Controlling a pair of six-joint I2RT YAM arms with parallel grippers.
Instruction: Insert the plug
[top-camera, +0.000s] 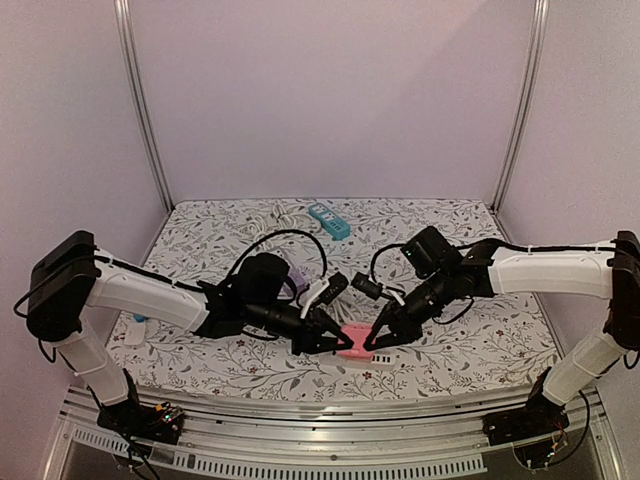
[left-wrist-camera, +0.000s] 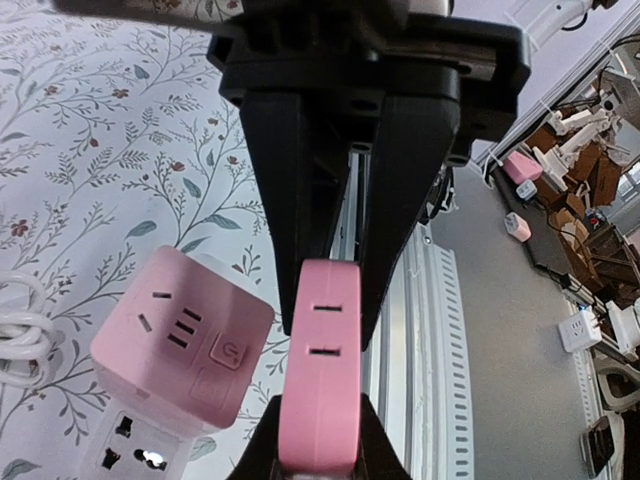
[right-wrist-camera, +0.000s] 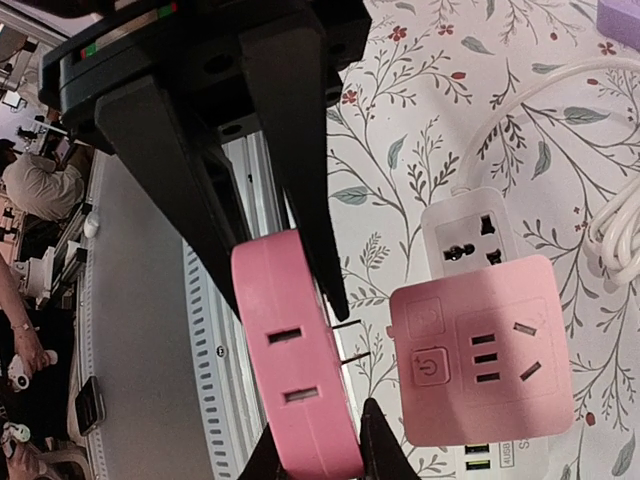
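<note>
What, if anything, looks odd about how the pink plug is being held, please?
Both the left gripper and right gripper clamp the same pink plug. Its prongs point sideways, not into the slotted top face of the pink socket cube, so it looks misaligned.

Power sign (right-wrist-camera: 429, 365) on the pink socket cube (right-wrist-camera: 485, 405) button

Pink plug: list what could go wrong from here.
1. The left fingers and right fingers both clamp the pink plug. If the arms move unevenly, it could twist or slip.
2. Its prongs point at the edge of the pink socket cube, not at its slots, so pushing now might jam them against the casing.
3. Nothing holds the cube, which lies over a white power strip. A push may shove it away.
</note>
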